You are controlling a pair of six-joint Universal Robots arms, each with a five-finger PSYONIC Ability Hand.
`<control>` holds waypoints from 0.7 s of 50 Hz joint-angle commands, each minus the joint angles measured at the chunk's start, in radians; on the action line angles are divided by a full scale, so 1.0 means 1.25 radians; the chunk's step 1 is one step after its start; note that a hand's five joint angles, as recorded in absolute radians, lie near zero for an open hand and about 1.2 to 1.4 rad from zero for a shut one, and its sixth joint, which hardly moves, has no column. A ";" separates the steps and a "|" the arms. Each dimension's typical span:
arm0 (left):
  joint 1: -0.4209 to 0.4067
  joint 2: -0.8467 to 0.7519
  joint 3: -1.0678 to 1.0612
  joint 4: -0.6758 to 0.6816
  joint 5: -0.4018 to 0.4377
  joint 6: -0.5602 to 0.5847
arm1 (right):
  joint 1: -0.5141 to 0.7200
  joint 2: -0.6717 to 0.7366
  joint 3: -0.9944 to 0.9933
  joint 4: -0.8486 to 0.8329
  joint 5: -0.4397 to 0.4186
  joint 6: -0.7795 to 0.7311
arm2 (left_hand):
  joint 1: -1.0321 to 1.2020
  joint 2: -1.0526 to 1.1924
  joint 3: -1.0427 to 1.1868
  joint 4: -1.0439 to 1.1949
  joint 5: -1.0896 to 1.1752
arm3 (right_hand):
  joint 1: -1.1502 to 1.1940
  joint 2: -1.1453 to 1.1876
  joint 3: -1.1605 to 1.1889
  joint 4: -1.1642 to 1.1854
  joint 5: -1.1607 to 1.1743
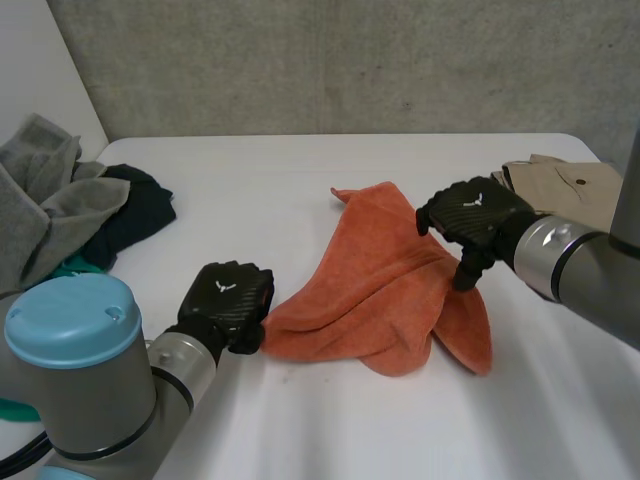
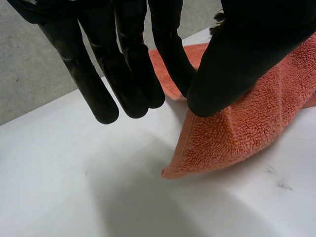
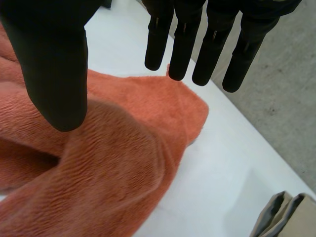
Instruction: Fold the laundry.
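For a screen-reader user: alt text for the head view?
Crumpled orange terry towel on a white table, left robot hand at its left end, right robot hand over its right side; grey and dark clothes piled left.

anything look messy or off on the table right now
The orange towel is askew: it lies bunched in loose ridges between the left hand and the right hand, not spread flat. A few small dark specks mark the white table beside it. Nothing looks torn or spilled.
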 commanded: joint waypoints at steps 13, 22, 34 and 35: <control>-0.009 0.169 0.013 -0.130 0.009 -0.015 | 0.046 0.336 -0.394 -0.170 -0.188 -0.225 | 0.192 0.160 0.164 0.159 0.189 | -0.028 -0.031 -0.034 -0.033 -0.039; -0.061 0.237 0.014 -0.160 0.028 -0.019 | 0.080 0.597 -0.612 -0.183 -0.244 -0.283 | 0.192 0.160 0.164 0.159 0.189 | -0.173 -0.177 -0.180 -0.179 -0.184; -0.070 0.245 0.029 -0.166 0.020 -0.011 | 0.110 0.752 -0.736 -0.191 -0.257 -0.311 | 0.192 0.160 0.164 0.159 0.189 | -0.014 -0.018 -0.021 -0.019 -0.025; -0.058 0.243 0.037 -0.166 0.020 -0.010 | 0.109 0.755 -0.737 -0.191 -0.260 -0.313 | 0.192 0.160 0.164 0.159 0.189 | 0.084 0.081 0.077 0.079 0.073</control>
